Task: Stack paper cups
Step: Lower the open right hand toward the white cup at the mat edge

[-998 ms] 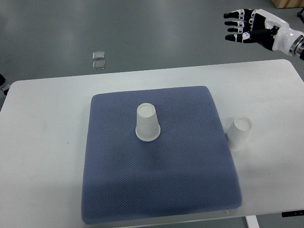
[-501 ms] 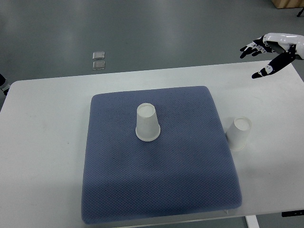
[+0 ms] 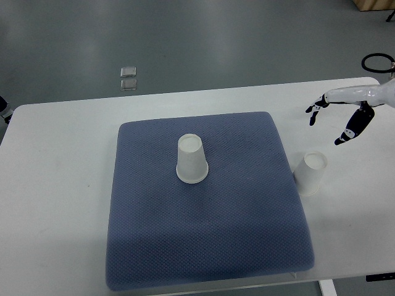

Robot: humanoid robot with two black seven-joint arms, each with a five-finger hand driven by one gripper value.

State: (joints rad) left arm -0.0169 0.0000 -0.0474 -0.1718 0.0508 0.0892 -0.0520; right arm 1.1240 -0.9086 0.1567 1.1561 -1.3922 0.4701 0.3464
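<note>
having been lowered from above the far edge, the right hand [image 3: 338,117] is held spread and empty at about one o'clock of the off-pad cup [image 3: 310,173], seemingly for a grasp, while the pad cup [image 3: 191,158] is left untouched.

One upturned cup [image 3: 192,159] stands on the mat [image 3: 210,234] at the middle of the table [image 3: 55,203], and a second cup [image 3: 310,174] stands on the tabletop just beside the mat's right edge.

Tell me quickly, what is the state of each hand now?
Left hand: not in view.
Right hand: open, fingers spread, holding nothing.
</note>
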